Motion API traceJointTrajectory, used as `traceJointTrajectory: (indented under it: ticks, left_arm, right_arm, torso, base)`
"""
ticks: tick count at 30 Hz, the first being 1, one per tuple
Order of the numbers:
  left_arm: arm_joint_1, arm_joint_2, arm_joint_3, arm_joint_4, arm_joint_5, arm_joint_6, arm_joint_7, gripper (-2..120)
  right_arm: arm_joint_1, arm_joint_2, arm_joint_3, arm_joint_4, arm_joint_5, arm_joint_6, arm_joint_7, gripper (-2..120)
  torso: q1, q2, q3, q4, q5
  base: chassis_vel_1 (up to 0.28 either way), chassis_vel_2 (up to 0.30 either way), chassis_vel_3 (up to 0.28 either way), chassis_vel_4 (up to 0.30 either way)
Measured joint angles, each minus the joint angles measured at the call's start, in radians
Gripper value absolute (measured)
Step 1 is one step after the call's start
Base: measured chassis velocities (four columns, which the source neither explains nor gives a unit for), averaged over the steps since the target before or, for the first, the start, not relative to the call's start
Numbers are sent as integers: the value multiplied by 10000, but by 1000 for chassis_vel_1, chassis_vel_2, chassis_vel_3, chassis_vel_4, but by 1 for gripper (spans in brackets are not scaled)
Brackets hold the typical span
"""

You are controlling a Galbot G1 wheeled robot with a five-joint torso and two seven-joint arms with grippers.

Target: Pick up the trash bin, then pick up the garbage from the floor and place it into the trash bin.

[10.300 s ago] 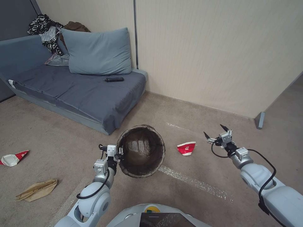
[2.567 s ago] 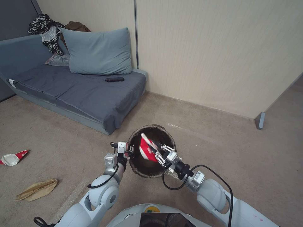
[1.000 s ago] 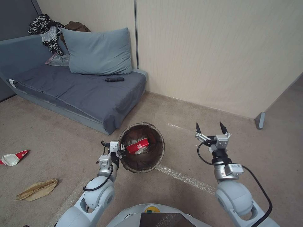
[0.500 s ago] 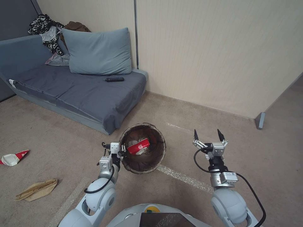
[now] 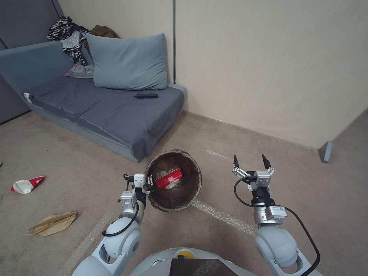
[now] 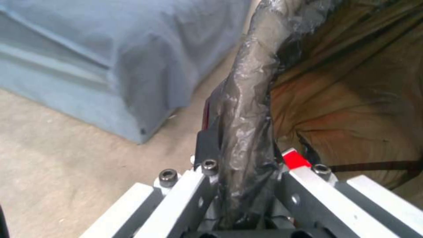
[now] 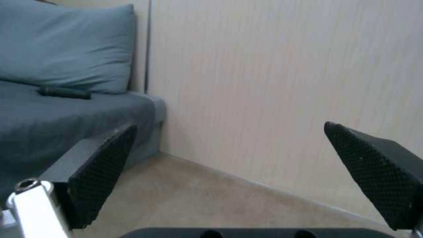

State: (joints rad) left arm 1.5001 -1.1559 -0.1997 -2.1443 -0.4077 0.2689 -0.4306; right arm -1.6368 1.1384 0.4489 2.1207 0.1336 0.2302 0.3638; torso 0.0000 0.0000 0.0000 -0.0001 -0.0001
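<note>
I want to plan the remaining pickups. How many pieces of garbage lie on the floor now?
2. A red-and-white paper cup lies on the carpet far to the robot's left, and a tan paper bag lies nearer the robot, also on its left. More may lie outside the view.

1. The small round trash bin lined with a dark brown-black plastic bag [image 5: 186,193] is tilted, mouth open toward the camera, held off the floor at its left rim.
2. A red-and-white paper cup [image 5: 168,178] lies inside it.
3. A crushed red-and-white paper cup [image 5: 27,185] and a flattened tan paper bag [image 5: 53,223] lie on the carpet at far left, apart.
</note>
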Motion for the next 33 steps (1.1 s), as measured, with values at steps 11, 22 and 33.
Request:
traceJointTrajectory:
  ticks: [11, 22, 33]
  left_arm:
    - [112, -46, -35, -53, 80, -45, 9, 2]
    - [171, -163, -29, 2, 303, -112, 39, 2]
    - [148, -264, -6, 82, 373, -117, 41, 2]
  right_arm:
    - [41, 61, -44, 57, 4, -21, -10, 100]
    - [31, 53, -75, 81, -13, -18, -10, 100]
    - [123, -35, -104, 13, -1, -9, -4, 100]
  torso:
    - [0, 0, 0, -1, 2]
    - [0, 0, 0, 0, 0]
    - [0, 0, 0, -1, 0]
  base:
    - [87, 95, 94, 95]
    - [137, 128, 121, 128]
    - [122, 127, 123, 131]
